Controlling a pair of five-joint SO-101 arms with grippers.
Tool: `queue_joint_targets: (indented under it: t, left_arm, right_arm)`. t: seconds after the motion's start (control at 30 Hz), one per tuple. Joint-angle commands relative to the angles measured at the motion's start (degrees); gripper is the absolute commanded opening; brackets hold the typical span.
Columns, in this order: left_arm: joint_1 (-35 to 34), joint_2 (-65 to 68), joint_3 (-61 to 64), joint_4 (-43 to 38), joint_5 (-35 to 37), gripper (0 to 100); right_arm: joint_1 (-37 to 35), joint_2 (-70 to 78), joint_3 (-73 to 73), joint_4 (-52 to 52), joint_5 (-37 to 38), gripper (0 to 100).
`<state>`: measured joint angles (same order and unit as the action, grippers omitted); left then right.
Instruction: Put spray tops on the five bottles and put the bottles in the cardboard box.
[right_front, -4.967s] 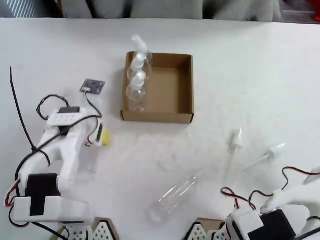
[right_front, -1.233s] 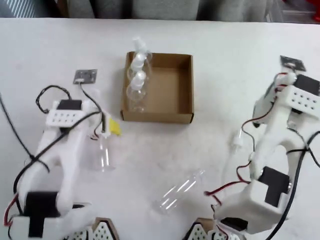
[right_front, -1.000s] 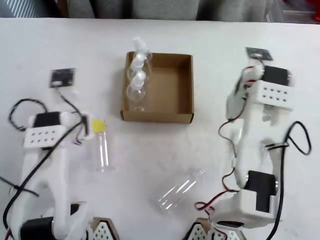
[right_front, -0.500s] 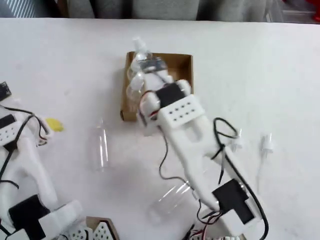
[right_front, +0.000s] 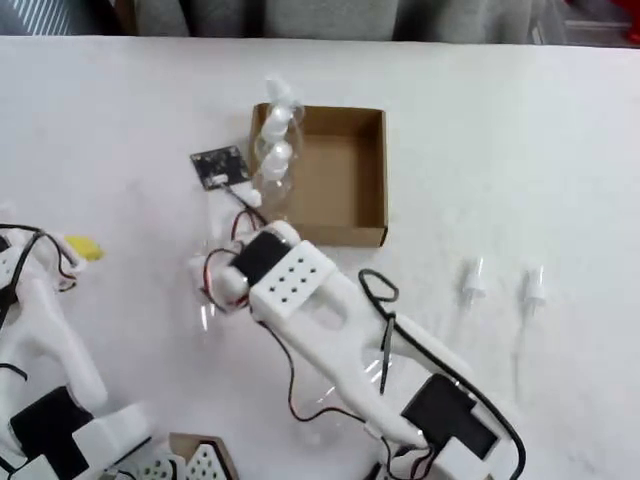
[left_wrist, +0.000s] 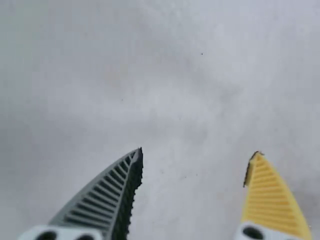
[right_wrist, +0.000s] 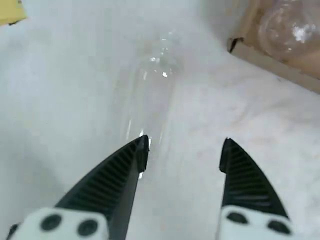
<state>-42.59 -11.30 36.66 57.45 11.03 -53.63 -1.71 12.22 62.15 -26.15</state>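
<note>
Right tool (right_wrist: 184, 147) is hovering spread wide, clear bottle (right_wrist: 150, 95) lying just ahead; left tool (left_wrist: 195, 157) is gaping over the worktop (left_wrist: 150, 60).

White table (right_front: 520, 120), grey furniture (right_front: 330, 16) behind, red obj. (right_front: 600, 15) at corner

right tool (right_wrist: 182, 145) swung over to bottle (right_wrist: 150, 95) | left tool (left_wrist: 195, 155) withdrew leftward

The right gripper (right_wrist: 182, 145) hangs over the white table (right_wrist: 65, 100), its two dark fingers (right_wrist: 122, 172) spread apart. A clear bottle (right_wrist: 150, 85) lies on its side at eleven o'clock from the gap, its near end by one fingertip. At two o'clock sits a corner of the cardboard box (right_wrist: 272, 60), with a second bottle (right_wrist: 287, 30) inside.
</note>
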Motion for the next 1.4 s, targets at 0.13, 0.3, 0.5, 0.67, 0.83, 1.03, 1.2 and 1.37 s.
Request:
queue_joint_targets:
  t: [0.13,0.3,0.5,0.67,0.83,1.03,1.2,1.37]
  left_arm:
    - [-0.5,0.0,-2.5,-1.0,0.6,32]
    - [-0.3,0.0,-2.5,-1.0,0.6,32]
    - [1.5,0.1,-2.4,-1.0,0.7,32]
    - [1.5,0.1,-2.4,-1.0,0.7,32]
    - [1.5,0.1,-2.4,-1.0,0.7,32]
    - [1.5,0.1,-2.1,-1.0,0.6,32]
    - [1.6,0.1,-1.2,-1.1,0.4,32]
    - [3.2,0.1,-1.1,-0.7,0.4,32]
  right_arm:
    - [-3.6,4.8,-1.0,-11.7,-4.0,22.6]
    - [-3.5,7.8,-1.8,-13.7,-5.5,22.6]
    - [-3.6,13.4,-5.2,-13.8,-5.5,22.7]
    - [-3.6,19.1,-9.9,-13.3,-5.6,22.7]
    - [-3.6,23.2,-12.9,-13.3,-5.6,22.7]
    - [-3.6,28.8,-16.5,-12.4,-5.1,19.5]
    - [-3.5,30.1,-22.0,-5.3,-1.8,1.0]
    - [-2.8,24.2,-25.2,7.3,5.6,1.6]
